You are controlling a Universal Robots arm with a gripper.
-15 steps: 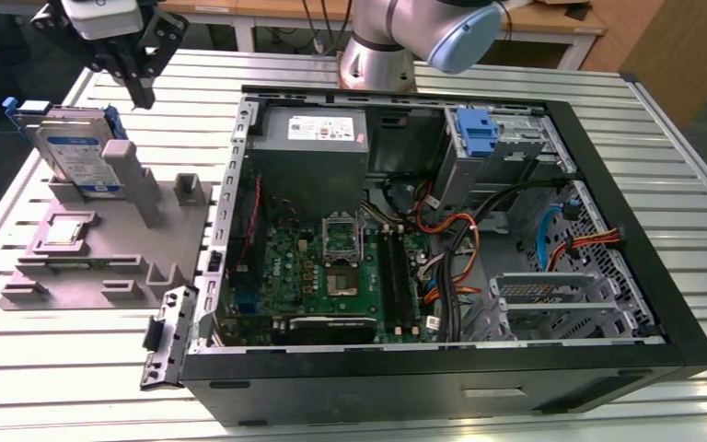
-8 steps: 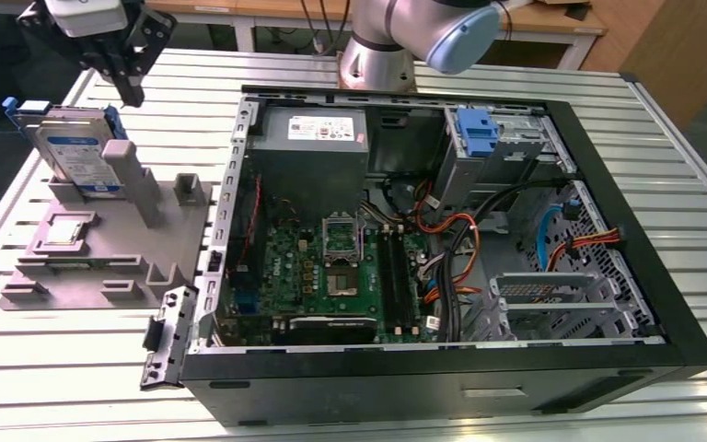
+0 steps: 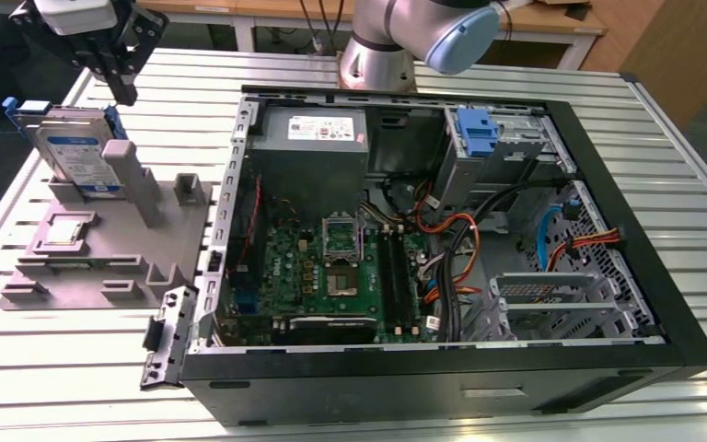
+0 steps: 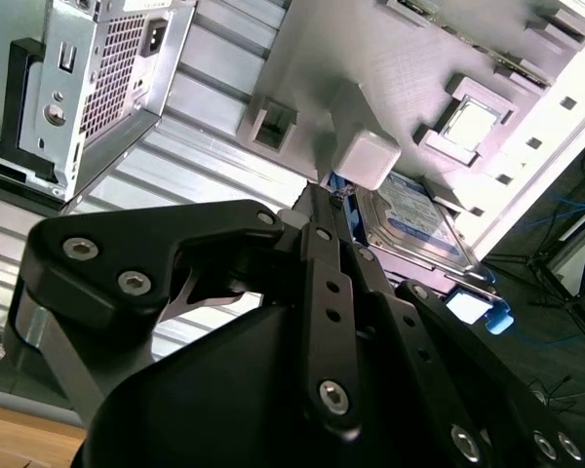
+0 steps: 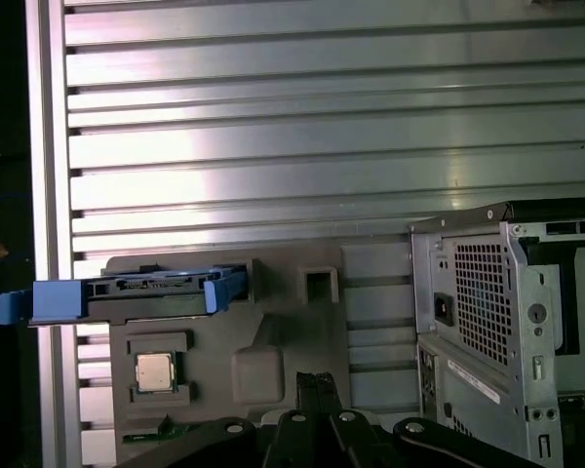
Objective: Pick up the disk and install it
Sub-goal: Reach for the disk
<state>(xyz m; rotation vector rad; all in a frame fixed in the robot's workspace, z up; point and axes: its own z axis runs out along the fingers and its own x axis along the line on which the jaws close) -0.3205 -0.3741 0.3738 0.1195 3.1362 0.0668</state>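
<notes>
The disk [image 3: 81,152] stands on edge in a grey holder fixture [image 3: 121,267] at the exterior view's left, its white-and-blue label facing forward and blue rails along its edges. My gripper [image 3: 124,89] hangs just above and behind the disk, fingers shut together and holding nothing. In the first wrist view the disk [image 5: 127,291] shows edge-on with its blue bracket, and the gripper [image 5: 317,382] is off to one side of it. In the second wrist view the gripper [image 4: 322,200] points toward the fixture near the disk [image 4: 409,219].
An open black computer case [image 3: 648,239] lies beside the fixture, with motherboard [image 3: 329,267], grey power supply [image 3: 314,129], cables and a blue bracket [image 3: 479,133] in its drive bay. A processor chip [image 3: 69,230] rests on the fixture. The arm's base [image 3: 378,55] stands behind the case.
</notes>
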